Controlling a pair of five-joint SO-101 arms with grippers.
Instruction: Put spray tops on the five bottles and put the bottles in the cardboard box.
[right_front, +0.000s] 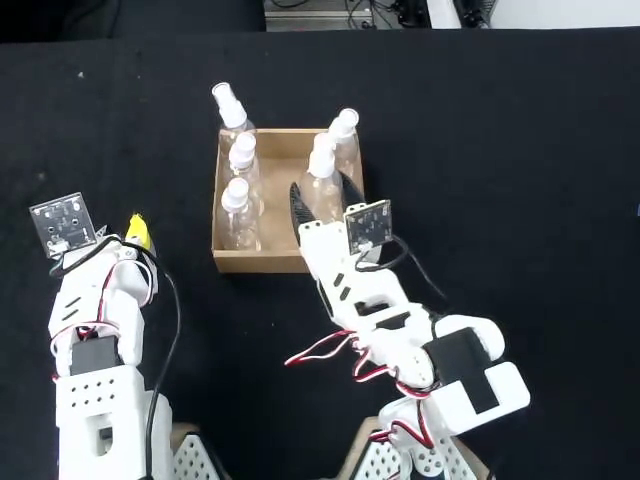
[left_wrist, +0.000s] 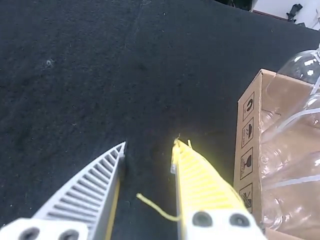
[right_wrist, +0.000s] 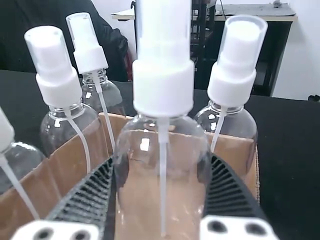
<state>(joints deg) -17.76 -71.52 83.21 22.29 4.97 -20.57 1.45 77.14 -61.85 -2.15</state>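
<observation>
We record the cardboard box (right_front: 262, 263) on the surface (right_front: 500, 150), ahead of the two arms. Inside it, along its left side, stand the near left bottle (right_front: 238, 215) and, behind it, the middle left bottle (right_front: 243, 160). The far left bottle (right_front: 234, 115) stands at the far left corner; we cannot confirm that it is inside the wall. Along the right side stand the far right bottle (right_front: 344, 135) and, before it, the near right bottle (right_front: 322, 165), clasped on both sides by the right tool (right_wrist: 161, 165). The left tool (left_wrist: 150, 145) hangs over the surface left of the box, apart from it.
</observation>
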